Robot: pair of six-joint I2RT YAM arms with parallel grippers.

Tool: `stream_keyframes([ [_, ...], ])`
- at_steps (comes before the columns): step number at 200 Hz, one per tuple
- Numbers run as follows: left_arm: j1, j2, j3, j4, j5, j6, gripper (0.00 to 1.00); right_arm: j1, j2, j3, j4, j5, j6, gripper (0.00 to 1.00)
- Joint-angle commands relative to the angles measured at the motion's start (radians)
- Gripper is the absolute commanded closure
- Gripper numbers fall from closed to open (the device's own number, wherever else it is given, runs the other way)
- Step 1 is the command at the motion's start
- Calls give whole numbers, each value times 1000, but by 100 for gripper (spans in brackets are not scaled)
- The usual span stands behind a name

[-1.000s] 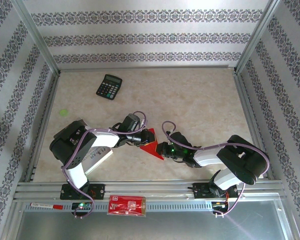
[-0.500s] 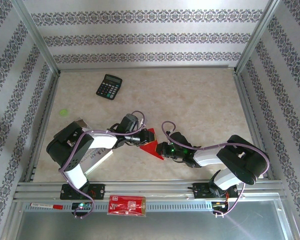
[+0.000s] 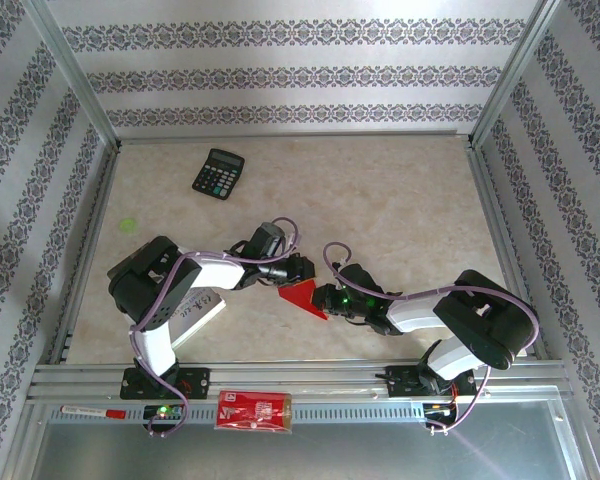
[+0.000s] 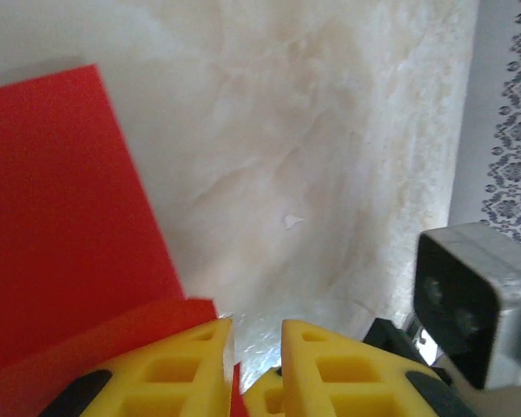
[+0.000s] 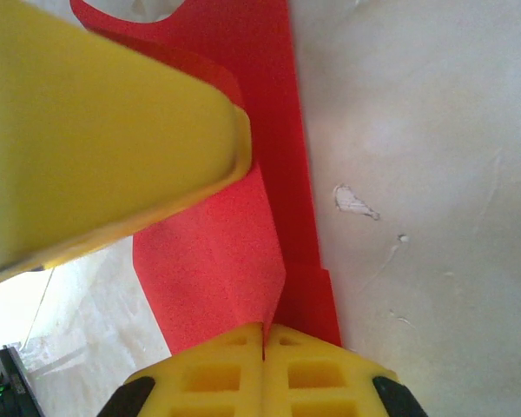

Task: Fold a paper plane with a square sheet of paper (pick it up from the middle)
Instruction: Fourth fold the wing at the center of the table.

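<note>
The red sheet of paper (image 3: 302, 297) lies folded into a pointed wedge on the table between my two arms. My right gripper (image 3: 323, 298) is at its right end, shut on a raised fold of the paper (image 5: 210, 261); the jaws (image 5: 263, 328) meet with the red crease coming out between them. My left gripper (image 3: 298, 270) sits at the paper's far edge. In the left wrist view its fingertips (image 4: 256, 326) stand a narrow gap apart with bare table showing through, and the red paper (image 4: 61, 217) lies under and beside the left finger. One left-gripper finger (image 5: 95, 148) looms over the paper in the right wrist view.
A black calculator (image 3: 218, 173) lies at the far left. A white booklet (image 3: 195, 312) sits under the left arm. A red printed packet (image 3: 254, 410) and a red-white pen (image 3: 90, 411) rest on the front rail. A green dot (image 3: 127, 225) marks the left side.
The left gripper has shifted slightly farther back, and the red flap that stood up beside it now lies lower. The right gripper has stayed put, shut on the paper.
</note>
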Motion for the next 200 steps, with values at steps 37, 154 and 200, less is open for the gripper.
stream_keyframes([
  [37,18,-4,-12,-77,-15,46,79,23,46,8,-86,11,-16,94],
  [154,48,-30,-78,-69,-28,43,80,21,38,16,-112,14,-19,92],
  [200,51,-5,-97,-57,-37,48,80,22,29,20,-117,13,-17,90],
])
